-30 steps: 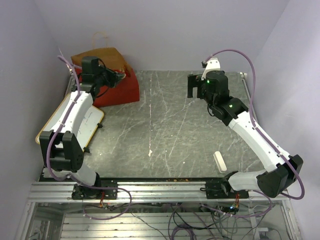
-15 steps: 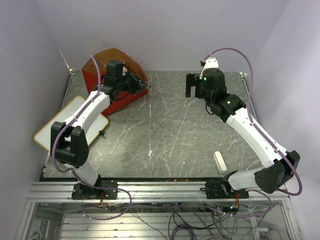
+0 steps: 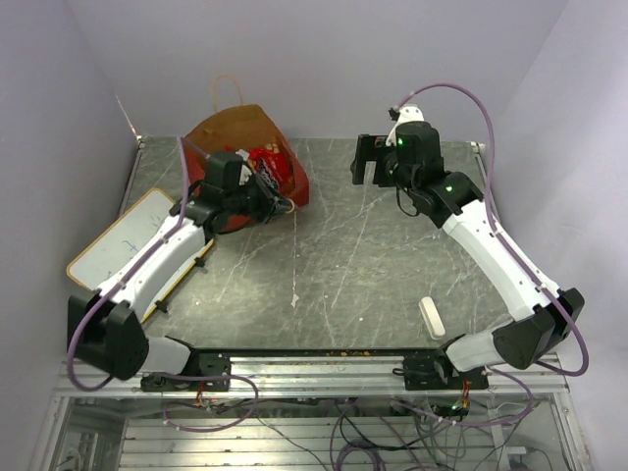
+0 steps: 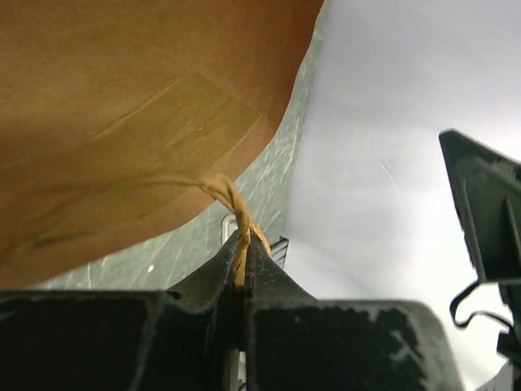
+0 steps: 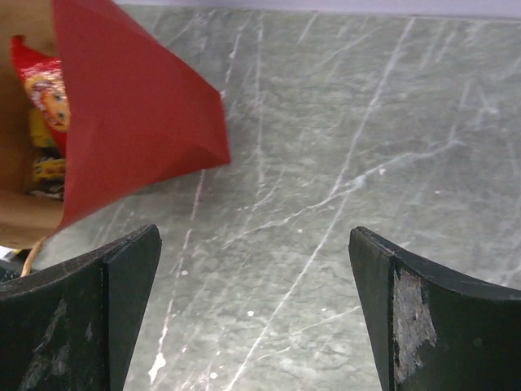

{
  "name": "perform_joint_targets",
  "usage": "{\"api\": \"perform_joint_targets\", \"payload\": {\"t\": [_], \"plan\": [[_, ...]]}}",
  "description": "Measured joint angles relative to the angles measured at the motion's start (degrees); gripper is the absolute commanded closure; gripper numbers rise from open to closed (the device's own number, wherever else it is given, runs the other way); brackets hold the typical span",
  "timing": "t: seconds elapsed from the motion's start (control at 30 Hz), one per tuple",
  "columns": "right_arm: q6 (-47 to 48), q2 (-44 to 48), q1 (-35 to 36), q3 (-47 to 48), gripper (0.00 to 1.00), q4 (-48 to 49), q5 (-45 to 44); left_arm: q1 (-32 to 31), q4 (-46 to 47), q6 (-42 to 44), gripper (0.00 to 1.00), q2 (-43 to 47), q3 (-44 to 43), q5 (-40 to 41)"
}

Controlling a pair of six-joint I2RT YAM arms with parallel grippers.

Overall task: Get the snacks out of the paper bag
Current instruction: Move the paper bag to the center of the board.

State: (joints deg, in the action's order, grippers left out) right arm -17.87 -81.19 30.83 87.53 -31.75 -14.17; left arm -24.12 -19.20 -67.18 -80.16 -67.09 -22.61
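One paper bag [image 3: 228,126], tilted, shows upper left from above, snacks [image 3: 267,160] inside, the left gripper [image 3: 278,189] at its mouth; the right gripper [image 3: 370,160] hangs upper centre, jaws spread wide. Left wrist view: jaws clenched on the bag's tan handle [image 4: 232,199]. Right wrist view: bag in the upper left corner, red packet [image 5: 42,85] inside.

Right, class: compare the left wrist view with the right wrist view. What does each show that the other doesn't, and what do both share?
Left wrist only: the left gripper shut on the tan handle, beside the brown side of the paper bag. Right wrist only: the bag's red outside, and a red snack packet in its mouth. Both: the paper bag, the right gripper and the grey table.
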Motion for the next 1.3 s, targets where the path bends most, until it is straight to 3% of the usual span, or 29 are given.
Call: {"api": "perform_joint_targets", "payload": {"t": [0.23, 0.63, 0.93, 1.3], "plan": [[-3.30, -0.42, 0.98, 0.02, 0.00, 0.59, 9.03, -0.35, -4.33, 0.35, 0.89, 11.76, 7.69, 0.61], [-3.10, -9.57, 9.40, 7.17, 0.00, 3.52, 15.37, -0.37, -21.94, 7.02, 0.93, 22.14, 6.56, 6.38], [2.47, -22.08, 9.35, 17.88, 0.00, 8.85, 12.79, -0.37, -33.31, 14.88, 0.93, 19.26, -0.57, 10.14], [10.25, -42.05, 7.76, 38.77, 0.13, 15.69, 8.57, -0.31, -39.91, 23.12, 0.93, 11.39, -9.97, 12.59]]}}
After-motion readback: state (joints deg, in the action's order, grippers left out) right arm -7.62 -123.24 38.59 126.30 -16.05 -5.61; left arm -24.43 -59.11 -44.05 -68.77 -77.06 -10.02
